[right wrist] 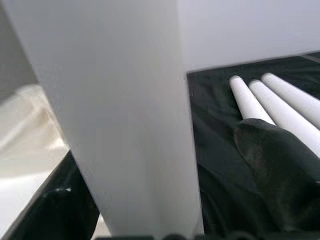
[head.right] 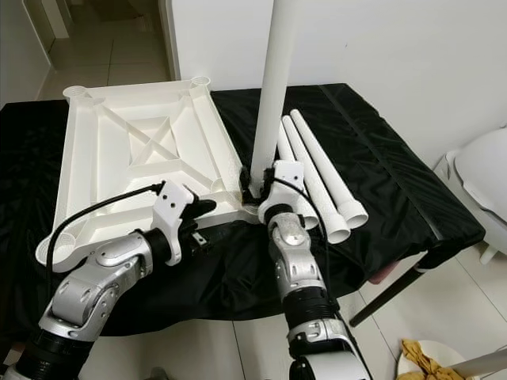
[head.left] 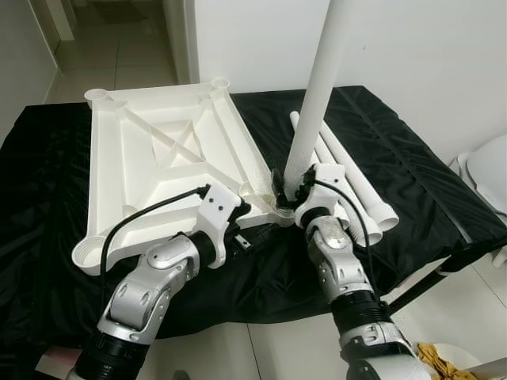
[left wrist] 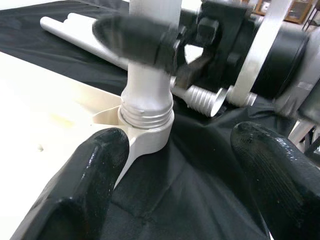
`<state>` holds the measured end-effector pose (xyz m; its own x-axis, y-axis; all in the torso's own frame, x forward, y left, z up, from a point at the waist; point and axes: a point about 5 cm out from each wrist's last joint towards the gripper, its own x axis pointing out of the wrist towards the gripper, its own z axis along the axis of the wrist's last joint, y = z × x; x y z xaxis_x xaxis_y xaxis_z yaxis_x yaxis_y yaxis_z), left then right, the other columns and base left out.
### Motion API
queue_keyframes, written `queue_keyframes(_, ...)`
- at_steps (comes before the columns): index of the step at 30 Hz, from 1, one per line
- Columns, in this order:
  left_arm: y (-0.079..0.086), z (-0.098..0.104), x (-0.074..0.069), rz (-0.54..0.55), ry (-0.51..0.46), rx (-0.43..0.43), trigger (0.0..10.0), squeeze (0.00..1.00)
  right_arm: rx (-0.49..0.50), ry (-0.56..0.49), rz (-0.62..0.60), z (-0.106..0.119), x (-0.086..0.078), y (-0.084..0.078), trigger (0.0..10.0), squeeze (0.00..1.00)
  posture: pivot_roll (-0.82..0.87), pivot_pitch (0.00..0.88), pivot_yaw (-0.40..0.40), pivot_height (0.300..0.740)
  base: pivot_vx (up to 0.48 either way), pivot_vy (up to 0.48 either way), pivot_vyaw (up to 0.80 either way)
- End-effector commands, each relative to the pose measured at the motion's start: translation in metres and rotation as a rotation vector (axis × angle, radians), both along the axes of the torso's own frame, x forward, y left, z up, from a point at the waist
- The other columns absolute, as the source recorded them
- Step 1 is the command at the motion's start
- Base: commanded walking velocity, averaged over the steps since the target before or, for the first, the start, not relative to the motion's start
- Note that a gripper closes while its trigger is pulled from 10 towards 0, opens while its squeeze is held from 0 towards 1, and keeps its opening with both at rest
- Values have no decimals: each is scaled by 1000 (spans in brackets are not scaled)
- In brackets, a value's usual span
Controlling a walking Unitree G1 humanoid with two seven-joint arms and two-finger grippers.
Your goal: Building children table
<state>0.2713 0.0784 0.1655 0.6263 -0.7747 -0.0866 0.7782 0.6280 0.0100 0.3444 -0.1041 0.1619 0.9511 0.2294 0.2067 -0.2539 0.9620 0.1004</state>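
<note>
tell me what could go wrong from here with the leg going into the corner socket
1. The upright leg leans slightly, and its threads still show above the corner socket, so it could cross-thread.
2. The left hand is open beside the socket, not gripping the tabletop; twisting may shift it.
3. The right hand is open around the leg low down; the top could sway.

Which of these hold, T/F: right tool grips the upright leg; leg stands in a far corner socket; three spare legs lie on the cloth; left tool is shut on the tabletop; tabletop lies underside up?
1. Right tool grips the upright leg. False: it is open around the leg.
2. The leg stands in a far corner socket. False: it is at the near right corner of the tabletop.
3. Three spare legs lie on the cloth. True.
4. Left tool is shut on the tabletop. False: it is open, near the socket.
5. Tabletop lies underside up. True: ribs show.
</note>
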Motion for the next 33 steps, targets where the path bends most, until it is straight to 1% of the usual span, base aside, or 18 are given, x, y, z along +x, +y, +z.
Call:
queue_keyframes(1,-1,1,0,-12,-8,6,10000,0,12,-13,39,1,-2,-2,10000,1000,-42,0,-30,740,0,0,0)
queue_keyframes(3,-1,1,0,-9,-8,4,10000,0,-6,-22,101,2,-1,-6,10000,1000,-38,0,-31,740,0,0,0)
queue_keyframes(5,-1,1,0,-9,-8,4,10000,0,-6,-22,101,2,-1,-6,10000,1000,-38,0,-31,740,0,0,0)
queue_keyframes(6,-1,1,-1,-7,-7,1,10000,0,-15,-17,133,2,1,-11,10000,0,-37,0,-31,740,0,0,0)
queue_keyframes(7,-1,1,-1,-7,-7,1,10000,0,-15,-17,133,2,1,-11,10000,0,-37,0,-31,740,0,0,0)
queue_keyframes(10,0,1,-1,2,-5,-2,10000,0,-72,3,209,1,9,-27,10000,0,-35,0,-29,740,0,0,0)
queue_keyframes(12,0,1,-1,3,-5,-3,10000,0,-87,6,226,1,11,-30,10000,0,-35,0,-27,740,0,0,0)
queue_keyframes(14,0,3,0,8,-7,-6,10000,0,-142,12,278,0,15,-33,10000,0,-33,0,-19,740,0,0,0)
queue_keyframes(17,0,3,0,10,-9,-7,10000,0,-158,19,304,-1,16,-33,10000,0,-32,0,-18,740,0,0,0)
queue_keyframes(19,1,4,2,14,-11,-8,10000,0,-201,34,366,-4,17,-32,10000,0,-28,5,-14,740,0,0,0)
queue_keyframes(20,1,4,2,14,-11,-8,10000,0,-201,34,366,-4,17,-32,10000,0,-28,5,-14,740,0,0,0)
queue_keyframes(24,1,6,3,19,-14,-11,10000,0,-257,61,455,-9,20,-30,10000,0,-21,7,-12,740,0,0,0)
queue_keyframes(25,1,6,3,19,-14,-11,10000,0,-257,61,455,-9,20,-30,10000,0,-21,7,-12,740,0,0,0)
queue_keyframes(26,2,7,3,21,-15,-12,10000,0,-282,65,476,-10,21,-28,10000,0,-18,8,-11,740,0,0,0)
queue_keyframes(33,2,8,3,26,-18,-12,10000,0,-302,80,485,-10,28,-26,10000,0,-15,8,-10,740,0,0,0)
